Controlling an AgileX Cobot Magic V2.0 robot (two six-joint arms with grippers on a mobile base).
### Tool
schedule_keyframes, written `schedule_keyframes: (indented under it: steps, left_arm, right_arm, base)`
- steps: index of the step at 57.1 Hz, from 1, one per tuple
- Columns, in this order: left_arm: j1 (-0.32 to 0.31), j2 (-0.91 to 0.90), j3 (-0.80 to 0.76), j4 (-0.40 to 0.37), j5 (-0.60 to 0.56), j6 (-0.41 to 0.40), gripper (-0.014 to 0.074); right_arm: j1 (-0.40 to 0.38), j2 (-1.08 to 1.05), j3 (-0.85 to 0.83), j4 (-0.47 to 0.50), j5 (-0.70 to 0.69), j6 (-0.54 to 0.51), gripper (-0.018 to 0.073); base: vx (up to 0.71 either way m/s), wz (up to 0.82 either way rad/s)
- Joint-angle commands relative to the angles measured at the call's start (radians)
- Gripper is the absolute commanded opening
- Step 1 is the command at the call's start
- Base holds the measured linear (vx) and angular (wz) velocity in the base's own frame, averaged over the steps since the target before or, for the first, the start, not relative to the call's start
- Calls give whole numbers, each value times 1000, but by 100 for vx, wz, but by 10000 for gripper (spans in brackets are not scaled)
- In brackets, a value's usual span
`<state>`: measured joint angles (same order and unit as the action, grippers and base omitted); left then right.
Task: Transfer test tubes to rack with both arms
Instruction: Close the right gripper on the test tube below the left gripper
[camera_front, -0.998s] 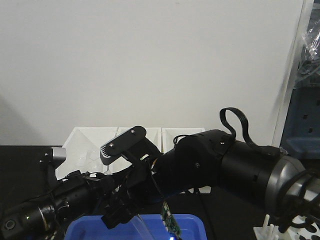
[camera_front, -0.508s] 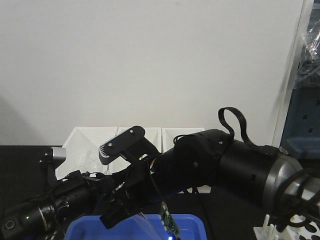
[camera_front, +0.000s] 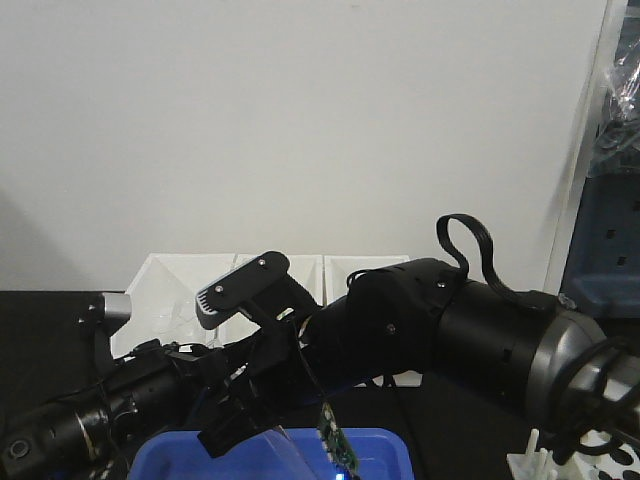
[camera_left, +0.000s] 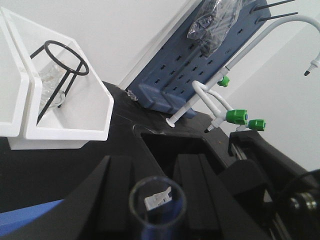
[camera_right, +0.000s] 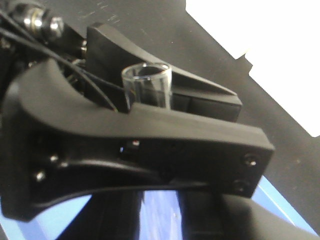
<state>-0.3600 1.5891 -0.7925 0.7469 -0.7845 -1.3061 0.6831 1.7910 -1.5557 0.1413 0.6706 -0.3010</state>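
The right arm (camera_front: 460, 330) crosses the left arm (camera_front: 70, 425) above the blue tray (camera_front: 385, 450). Behind the tray, a white bin (camera_left: 75, 125) holds a black wire stand (camera_left: 62, 65) and clear glassware (camera_left: 49, 84). The rack (camera_front: 535, 462) stands right of the tray. The right end effector (camera_front: 212, 372) is closed on a clear test tube. The left end effector (camera_left: 152, 172) pinches one test tube (camera_left: 157, 202) over the tray.

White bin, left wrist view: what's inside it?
Inside the white bin: a black wire stand and a clear glass piece behind its wires. The bin's front wall hides the floor nearest the camera.
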Motion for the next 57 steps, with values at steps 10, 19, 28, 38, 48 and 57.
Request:
schedule_keyframes:
  steps: [10,19,28,38,48,57]
  left_arm:
    - [-7,-40,-32,-54,-90,-4,63]
    - [-7,-40,-32,-53,-97,-1,193]
    - [-7,-40,-32,-54,-116,-1,360]
    - [-7,-40,-32,-86,-145,0,456]
    - [-4,-40,-32,-100,-133,59,456]
    - [26,-42,-32,-165,-140,87,456]
  right_arm:
    - [-5,-46,-35,5,-78,1,-12]
    - [-5,-46,-35,5,-77,2,-12]
    - [-5,-46,-34,5,-77,4,-12]
    - [-7,-46,-34,5,-77,5,-12]
    - [-7,-46,-34,-1,-92,14,-12]
    - [-18,-46,-34,-56,-92,61,-11]
  base:
    - [0,0]
    - [0,0]
    - [0,0]
    - [0,0]
    - [0,0]
    - [0,0]
